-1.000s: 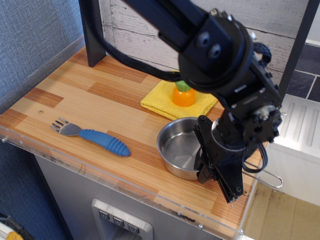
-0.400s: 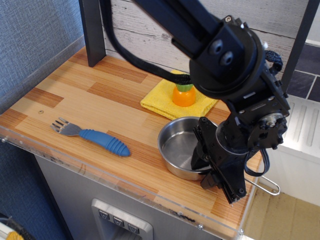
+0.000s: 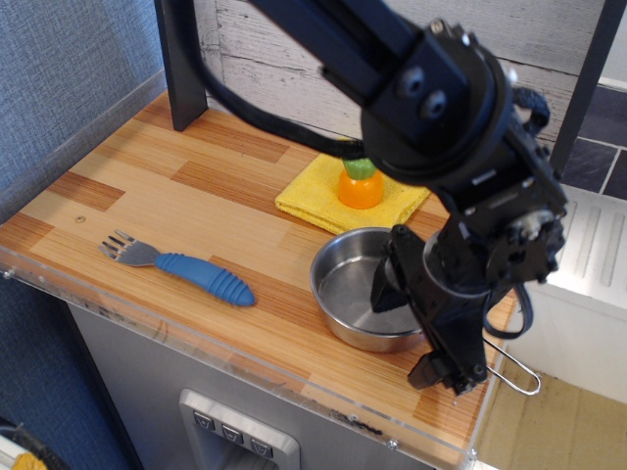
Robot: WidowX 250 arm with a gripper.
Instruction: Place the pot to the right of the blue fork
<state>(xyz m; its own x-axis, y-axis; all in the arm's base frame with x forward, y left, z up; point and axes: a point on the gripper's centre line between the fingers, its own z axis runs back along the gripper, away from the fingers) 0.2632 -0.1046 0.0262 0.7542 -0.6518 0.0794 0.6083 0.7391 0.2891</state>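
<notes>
The shiny steel pot sits on the wooden counter, to the right of the blue fork, with a gap of bare wood between them. Its thin wire handle sticks out past the counter's right front corner. The fork lies flat with its tines pointing left. My gripper hangs over the pot's right rim. Its jaws are spread, one finger inside the pot and the other outside by the front edge. It holds nothing. The arm hides the pot's right wall.
A yellow cloth lies behind the pot with an orange toy vegetable on it. A dark post stands at the back left. The counter's clear front edge runs close to the pot.
The jaws have spread apart at the pot's right rim and let it go. The pot has settled slightly and its wire handle has swung a little left.
</notes>
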